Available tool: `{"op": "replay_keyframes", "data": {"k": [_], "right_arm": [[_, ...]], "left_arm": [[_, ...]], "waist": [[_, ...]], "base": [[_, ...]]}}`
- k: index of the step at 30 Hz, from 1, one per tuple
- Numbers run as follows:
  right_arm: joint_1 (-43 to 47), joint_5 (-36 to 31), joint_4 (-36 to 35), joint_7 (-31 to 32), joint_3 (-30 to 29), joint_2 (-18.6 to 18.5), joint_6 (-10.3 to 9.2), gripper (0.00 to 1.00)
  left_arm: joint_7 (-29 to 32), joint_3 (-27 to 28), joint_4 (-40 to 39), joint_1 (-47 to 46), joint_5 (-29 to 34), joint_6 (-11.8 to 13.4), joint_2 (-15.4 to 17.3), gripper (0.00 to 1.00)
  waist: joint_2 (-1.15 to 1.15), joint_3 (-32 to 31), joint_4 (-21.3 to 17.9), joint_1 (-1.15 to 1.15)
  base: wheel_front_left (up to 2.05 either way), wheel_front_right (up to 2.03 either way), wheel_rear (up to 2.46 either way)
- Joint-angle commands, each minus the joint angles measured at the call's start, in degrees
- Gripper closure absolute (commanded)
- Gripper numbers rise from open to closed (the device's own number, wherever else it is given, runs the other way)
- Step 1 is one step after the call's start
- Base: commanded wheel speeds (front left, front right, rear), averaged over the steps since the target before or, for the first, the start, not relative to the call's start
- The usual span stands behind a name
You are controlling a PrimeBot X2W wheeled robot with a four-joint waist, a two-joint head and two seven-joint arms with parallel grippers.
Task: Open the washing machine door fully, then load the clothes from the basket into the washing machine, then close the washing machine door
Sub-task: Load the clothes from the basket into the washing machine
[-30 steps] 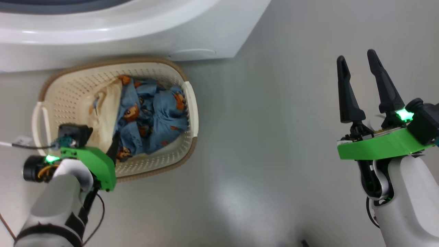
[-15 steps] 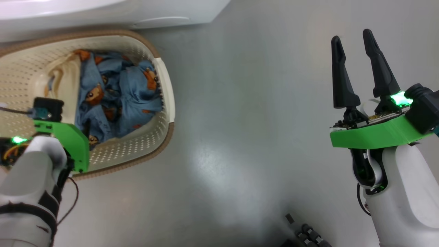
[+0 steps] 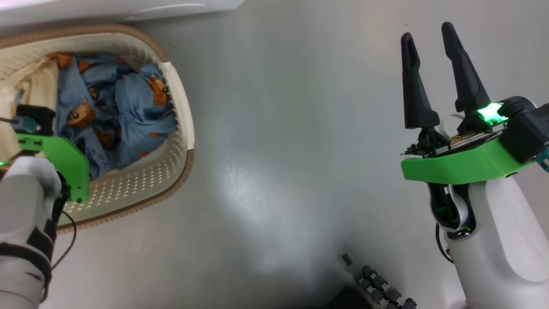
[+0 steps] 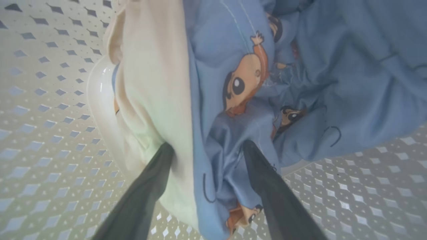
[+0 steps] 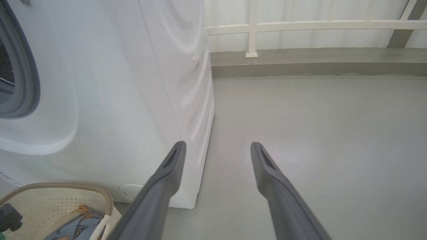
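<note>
Fingers point(image 4: 140, 200) of the left gripper point(image 4: 207, 146) are spread, tips dug into the clothes point(image 4: 233, 83) with a fold of blue bear-print and cream cloth between them, not pinched yet. That's all inside the basket point(image 3: 178, 98), upper left of the head view. Right gripper point(image 3: 426, 32) is spread too, holding nothing, over bare floor point(image 3: 279, 150) on the right.

What changed in the last second: mostly the camera swung, so the basket and washing machine point(image 5: 116, 83) slid toward the upper left corner. Left gripper came down into the same spot of the pile. I'd say the grab is lined up and the squeeze comes next.

Writing: nothing readable, just a blue-white label sliver point(image 5: 4, 175) at the left edge of the right wrist view.
</note>
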Motion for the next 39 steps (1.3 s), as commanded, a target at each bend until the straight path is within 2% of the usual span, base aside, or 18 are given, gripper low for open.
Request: {"op": "replay_keyframes", "data": {"k": [1, 7, 8, 9, 10, 11, 22, 39], "right_arm": [[1.08, -0.13, -1.51, -0.45, 1.44, 0.30, 0.25, 0.00], [0.80, 0.09, -1.52, -0.45, 2.54, 0.55, 0.25, 0.00], [0.76, 0.13, -1.52, -0.45, 2.67, 0.57, 0.25, 0.00], [0.73, 0.16, -1.53, -0.45, 2.76, 0.59, 0.25, 0.00], [0.70, 0.19, -1.54, -0.45, 2.81, 0.61, 0.25, 0.00], [0.68, 0.21, -1.54, -0.45, 2.83, 0.62, 0.25, 0.00], [1.06, -0.12, -1.36, -0.45, 2.07, 0.68, 0.25, 0.00], [4.32, -0.06, -0.57, -0.45, 0.26, -1.83, 0.25, 0.00]], "left_arm": [[-0.06, 0.64, -0.28, 0.16, 0.36, 0.49, 2.70, 0.00], [0.71, -0.07, -0.25, -0.07, 0.34, 0.16, 3.34, 0.00], [0.83, -0.37, -0.25, -0.09, 0.51, 0.01, 3.40, 0.03], [0.86, -0.53, -0.25, -0.14, 0.55, -0.05, 3.48, 0.55], [0.88, -0.61, -0.25, -0.17, 0.50, -0.13, 3.49, 0.81], [0.90, -0.69, -0.24, -0.18, 0.43, -0.29, 3.44, 1.00], [-1.74, 0.35, -0.24, 0.69, -2.25, -1.35, 2.03, 1.00], [-13.67, 3.62, -0.23, 6.46, -8.11, -3.60, -2.79, 1.00]], "waist": [[0.00, 0.38, -0.42, 0.00], [0.00, 0.88, -1.25, 0.00], [0.00, 0.90, -1.37, 0.00], [0.00, 0.90, -1.49, 0.00], [0.00, 0.86, -1.58, 0.00], [0.00, 0.78, -1.67, 0.00], [0.00, -2.17, -0.83, 0.00], [0.00, -13.17, 3.92, 0.00]], "base": [[0.00, 0.00, 0.00], [0.00, 0.00, 0.00], [0.00, 0.00, 0.00], [0.00, 0.00, 0.00], [0.00, 0.00, 0.00], [0.00, 0.00, 0.00], [0.00, 0.00, 0.00], [0.00, 0.00, 0.00]]}}
